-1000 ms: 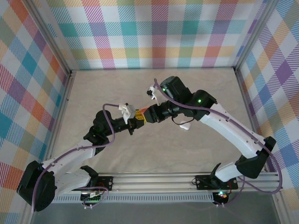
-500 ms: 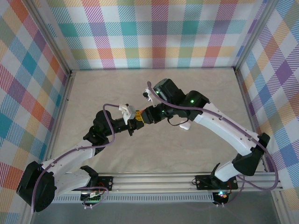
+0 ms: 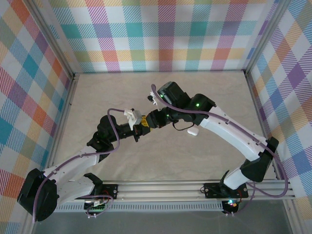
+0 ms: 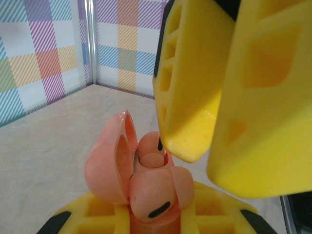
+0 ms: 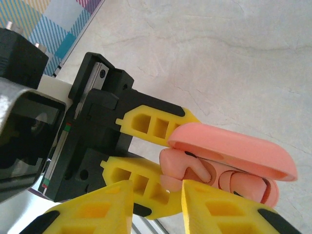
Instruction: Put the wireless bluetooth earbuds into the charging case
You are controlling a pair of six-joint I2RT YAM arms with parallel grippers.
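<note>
Both left gripper [image 3: 144, 125] and right gripper [image 5: 157, 195] converge on charging case [image 5: 234, 151].

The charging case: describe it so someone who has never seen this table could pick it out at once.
Find the middle of the beige table, where the two arms meet. There the left gripper holds the charging case in its yellow jaws. It is a salmon-pink pebble with its lid hinged open, unlike the small white rounded object lying beside the right arm.
</note>
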